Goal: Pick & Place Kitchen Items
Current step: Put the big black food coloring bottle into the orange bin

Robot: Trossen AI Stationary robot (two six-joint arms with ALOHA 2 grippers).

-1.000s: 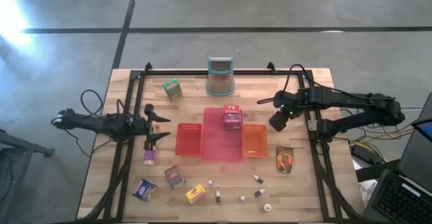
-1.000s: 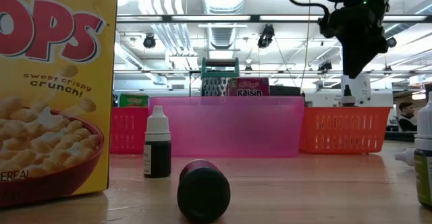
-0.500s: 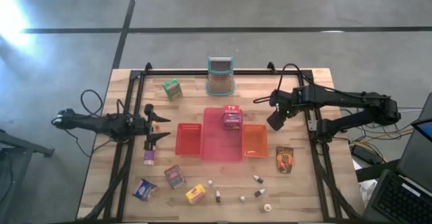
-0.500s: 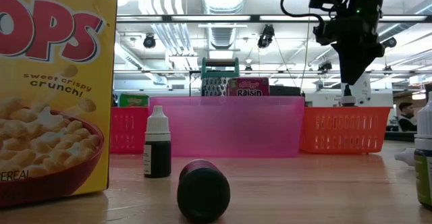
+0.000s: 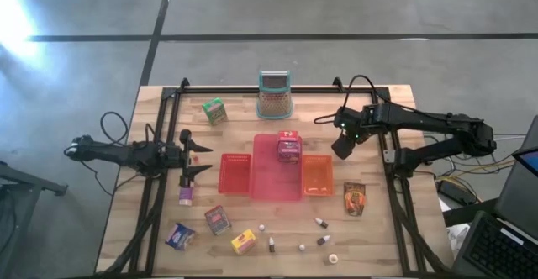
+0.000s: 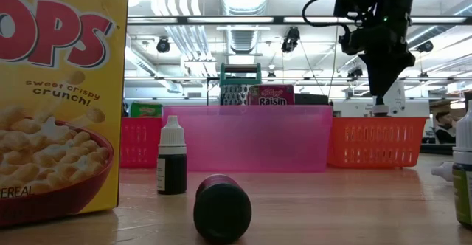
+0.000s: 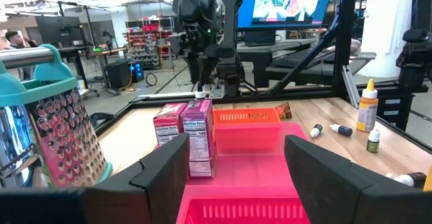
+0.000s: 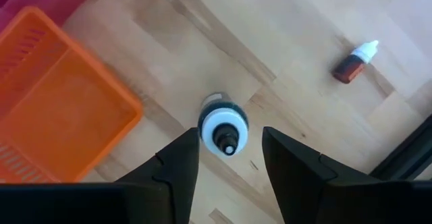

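Note:
A small upright bottle with a white cap [image 8: 223, 124] stands on the wood just past the orange tray [image 8: 61, 116]; it also shows in the low view as a white bottle [image 6: 380, 106]. My right gripper [image 8: 228, 142] hangs open right above it, pointing down with a finger on either side of the cap, clear of it. A brown dropper bottle [image 8: 354, 61] lies beside it. Two pink boxes [image 5: 288, 147] stand in the pink tray [image 5: 277, 186]. My left gripper [image 5: 202, 159] waits open at the table's left side.
A red tray [image 5: 236, 174] adjoins the pink one. A green box [image 5: 214, 110] and a teal-rimmed grater holder [image 5: 274, 96] stand at the far side. An orange packet [image 5: 355, 199] lies on the right. Several boxes [image 5: 218, 220] and tiny bottles [image 5: 321, 223] lie along the near edge.
My right gripper has drifted a little toward the table's left edge and slightly down, ending over the upright bottle. The bottle has stayed where it was.

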